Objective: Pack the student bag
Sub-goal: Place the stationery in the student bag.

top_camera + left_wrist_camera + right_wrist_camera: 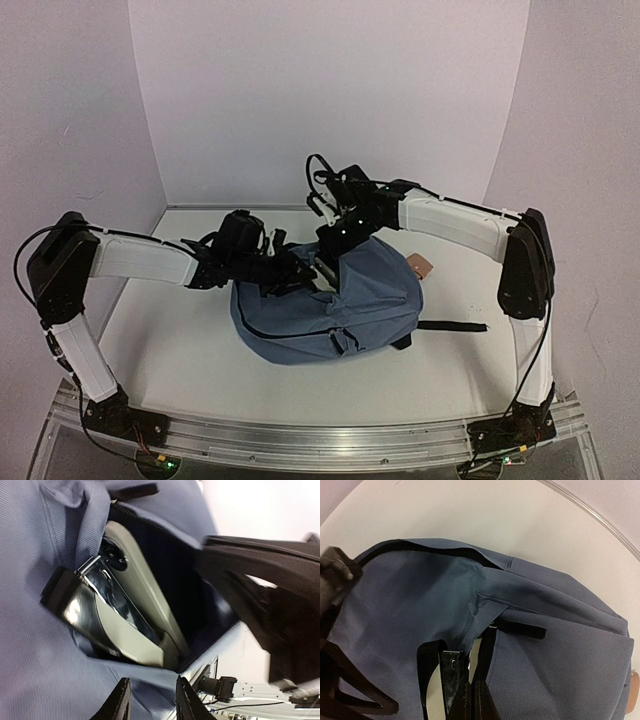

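The slate-blue student bag (pixel 340 300) lies mid-table with its zip opening pulled apart. A black and grey stapler (pixel 100 605) sits inside the opening; it also shows in the right wrist view (pixel 449 677). My left gripper (pixel 152 702) is partly open by a fold of the bag's fabric at the near edge of the opening, and it shows in the top view (pixel 300 272). My right gripper (pixel 477 705) is shut, with the bag's black zip edge (pixel 490 660) running in between its fingers beside the stapler. It hangs over the bag's top (pixel 326 266).
A black strap (pixel 450 326) trails from the bag to the right. A small tan patch (pixel 424 264) shows at the bag's far right edge. White walls close in the table at the back and sides. My right arm fills the right of the left wrist view (pixel 270 605).
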